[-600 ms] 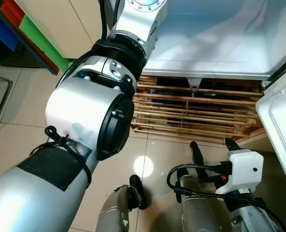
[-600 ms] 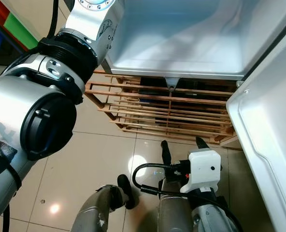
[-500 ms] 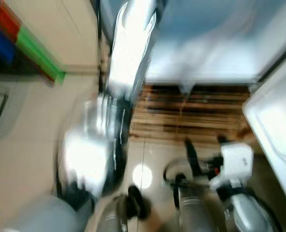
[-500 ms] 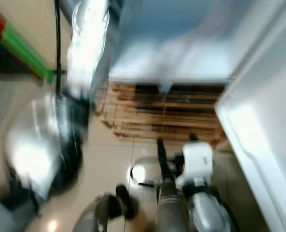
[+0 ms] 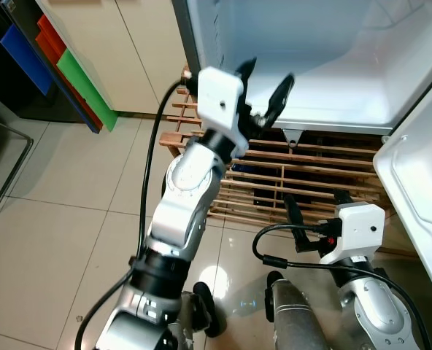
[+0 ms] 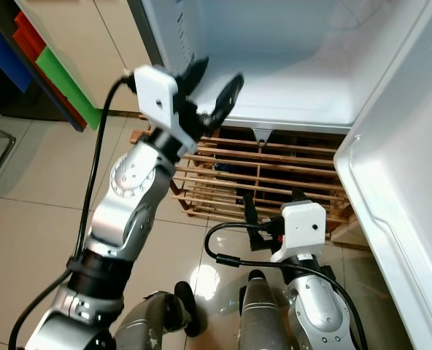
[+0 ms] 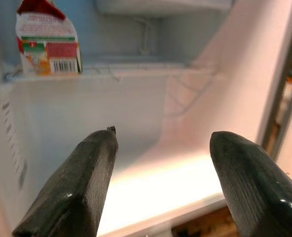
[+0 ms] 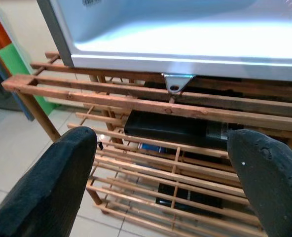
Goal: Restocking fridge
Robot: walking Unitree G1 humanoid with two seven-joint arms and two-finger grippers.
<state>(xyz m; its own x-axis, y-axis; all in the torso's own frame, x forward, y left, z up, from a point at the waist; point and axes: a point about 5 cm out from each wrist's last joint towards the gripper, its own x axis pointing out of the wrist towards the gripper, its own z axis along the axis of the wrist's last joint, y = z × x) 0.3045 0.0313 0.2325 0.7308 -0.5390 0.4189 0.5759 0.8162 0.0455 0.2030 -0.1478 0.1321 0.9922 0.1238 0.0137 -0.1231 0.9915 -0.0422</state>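
Left hand (image 5: 265,86) now raised at fridge (image 5: 333,65) | spread, empty | carton (image 7: 48,38) beyond | right hand (image 8: 161,163) spread

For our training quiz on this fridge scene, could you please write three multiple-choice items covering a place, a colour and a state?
1. Where does the carton stand?
A. on a shelf inside the fridge
B. on the floor
C. on the wooden rack

2. What colour is the carton's top?
A. blue
B. red
C. black

3. How is the left pincer?
A. shut on the carton
B. shut on nothing
C. open, holding nothing

Answers: 1 A, the left wrist view shows it on the shelf; 2 B, its gable is red; 3 C, its fingers stand apart with nothing between.
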